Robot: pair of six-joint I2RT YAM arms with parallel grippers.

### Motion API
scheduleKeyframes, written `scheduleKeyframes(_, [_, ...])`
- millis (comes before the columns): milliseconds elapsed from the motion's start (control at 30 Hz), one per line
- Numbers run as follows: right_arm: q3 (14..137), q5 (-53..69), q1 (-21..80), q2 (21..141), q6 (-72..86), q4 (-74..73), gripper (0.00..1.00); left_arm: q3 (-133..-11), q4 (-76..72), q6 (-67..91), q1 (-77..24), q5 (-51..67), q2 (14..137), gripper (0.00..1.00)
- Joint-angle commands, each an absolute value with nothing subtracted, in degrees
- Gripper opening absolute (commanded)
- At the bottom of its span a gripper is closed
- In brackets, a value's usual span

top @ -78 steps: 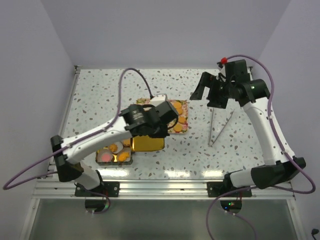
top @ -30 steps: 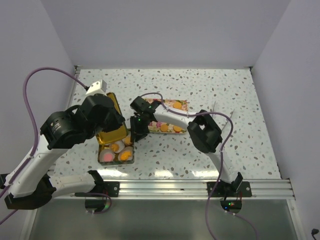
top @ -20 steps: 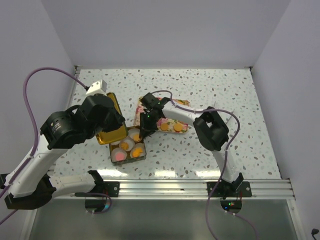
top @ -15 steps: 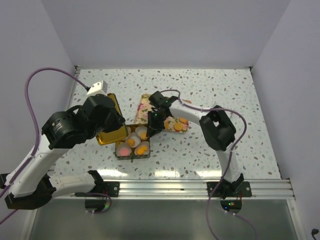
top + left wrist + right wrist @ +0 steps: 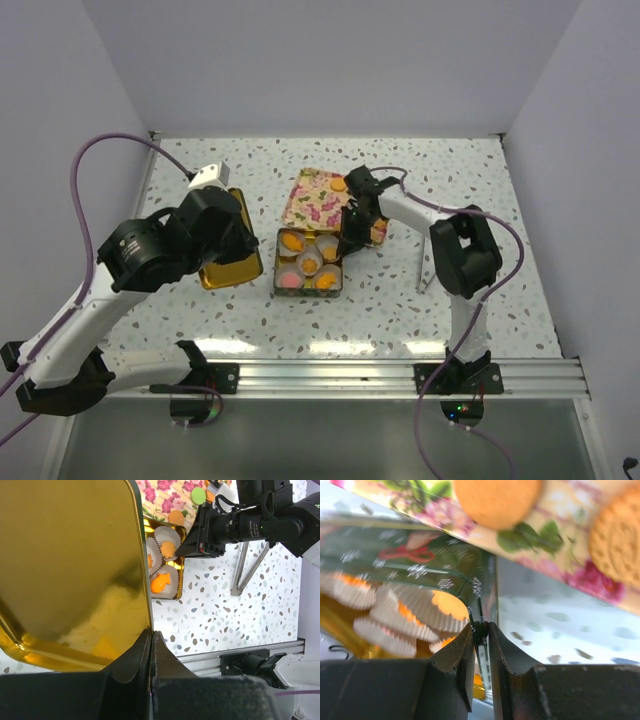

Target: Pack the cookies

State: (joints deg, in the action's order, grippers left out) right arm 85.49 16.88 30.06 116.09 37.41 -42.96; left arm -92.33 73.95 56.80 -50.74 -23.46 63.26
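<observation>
**Hazards: tin tipping, lid clearance**

Right gripper has both fingers pressed onto the thin side wall of the tin, pinching only that wall. Left gripper is likewise clamped on the rim of the gold lid, holding it tilted, off to the left of the tin.

Location of cookies: several lie loose on the floral tray. Others sit in white paper cups inside the tin, which rests on the table directly in front of the tray.

Probable faults:
- A one-wall pinch gives poor control. Any lift or fast pull would likely tilt the tin and spill the cups.
- The tin wall appears to touch or sit under the tray edge. Pushing toward it could shift the tray and scatter the loose discs.
- The edge grip on the lid may slip, since the lid is broad.

Obstructions: the right arm crosses over the tray and hides part of it. The tongs lie apart, to the right.
</observation>
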Motion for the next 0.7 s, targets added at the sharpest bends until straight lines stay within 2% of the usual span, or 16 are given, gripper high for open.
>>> scheduleKeyframes(0, [87.1, 10.2, 28.0, 112.8, 34.5, -46.5, 0.19, -92.6, 69.1, 54.4, -50.4, -22.9, 63.8, 0.00])
scheduleKeyframes(233, [91.5, 10.4, 25.8, 113.6, 31.8, -48.5, 0.22, -93.2, 67.5, 52.8, -50.4, -21.6, 65.2, 0.00])
scheduleKeyframes(300, [92.2, 11.8, 25.8, 113.9, 31.0, -48.2, 0.33, -92.5, 65.4, 52.2, -50.4, -20.4, 65.0, 0.00])
scheduleKeyframes(400, [93.9, 12.8, 25.8, 113.8, 30.1, -48.6, 0.59, -90.0, 58.4, 48.5, -50.4, -15.5, 64.5, 0.00])
scheduleKeyframes(467, [94.6, 12.9, 25.9, 113.0, 29.6, -49.3, 0.64, -88.4, 54.2, 46.9, -50.5, -10.5, 64.4, 0.00])
scheduleKeyframes(600, [95.8, 10.9, 25.4, 108.0, 28.5, -53.1, 0.68, -87.8, 43.5, 43.3, -50.4, -1.3, 65.0, 0.00])
scheduleKeyframes(667, [94.1, 10.5, 24.6, 102.5, 29.2, -53.3, 0.75, -87.5, 39.7, 42.1, -50.4, 3.6, 64.7, 0.00])
